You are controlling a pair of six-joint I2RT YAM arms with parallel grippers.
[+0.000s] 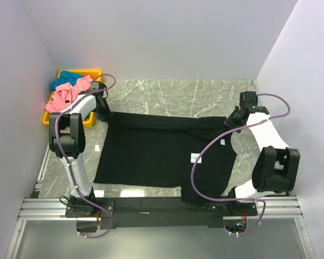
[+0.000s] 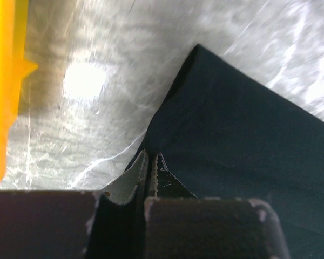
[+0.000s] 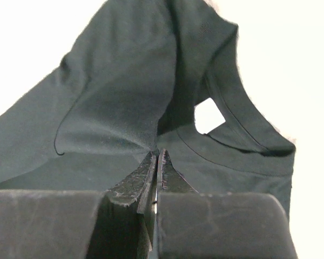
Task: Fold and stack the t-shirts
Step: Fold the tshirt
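The large black t-shirt (image 1: 151,151) lies spread on the marble table, with a small white tag (image 1: 195,157) on it. My left gripper (image 1: 105,114) is at its far left corner, shut on the fabric edge, as the left wrist view (image 2: 150,156) shows against the black cloth (image 2: 237,129). My right gripper (image 1: 230,122) is at the far right of the shirt, shut on a pinch of black fabric (image 3: 113,91) beside the collar (image 3: 243,135); its jaws show closed in the right wrist view (image 3: 156,156). The pink t-shirt (image 1: 70,94) and teal t-shirt (image 1: 67,78) lie crumpled in a bin.
A yellow bin (image 1: 92,72) stands at the far left corner against the wall, just behind my left gripper; its edge shows in the left wrist view (image 2: 0,81). White walls close the table on the left, back and right. The metal rail (image 1: 162,208) runs along the near edge.
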